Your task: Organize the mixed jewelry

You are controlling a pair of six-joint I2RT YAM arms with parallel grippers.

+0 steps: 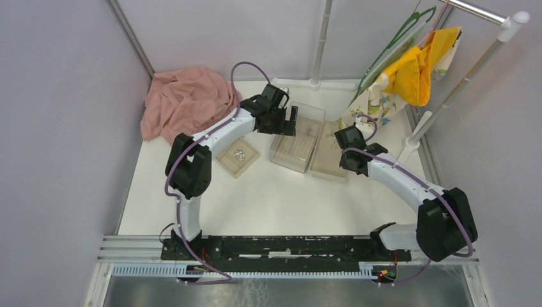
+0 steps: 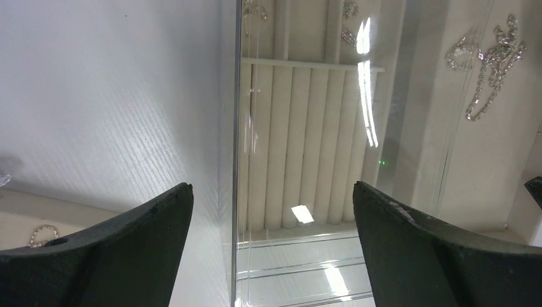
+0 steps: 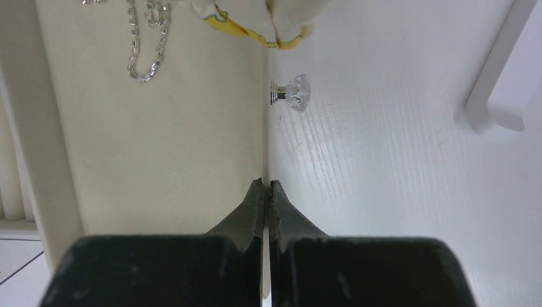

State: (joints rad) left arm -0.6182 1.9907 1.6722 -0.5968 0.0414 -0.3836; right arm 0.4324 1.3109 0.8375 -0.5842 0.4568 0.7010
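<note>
The mixed jewelry lies in several spots. A sparkling silver chain (image 2: 491,70) rests on the flat beige tray (image 1: 327,163), seen again as a chain (image 3: 147,45) in the right wrist view. A crystal-headed knob sticks out over the white table from that tray's edge. More small pieces (image 1: 240,153) sit in the small beige tray (image 1: 225,161). My left gripper (image 2: 271,192) is open, its jaws straddling the near wall of the clear plastic box (image 2: 300,256); from above it (image 1: 293,119) hangs over that box. My right gripper (image 3: 267,185) is shut and empty at the flat tray's right edge.
A pink cloth (image 1: 185,102) is heaped at the back left. A white clothes rack (image 1: 447,96) with a yellow garment (image 1: 418,70) stands at the back right, its cloth hanging close to the flat tray. A ribbed beige insert (image 2: 307,147) lies inside the clear box.
</note>
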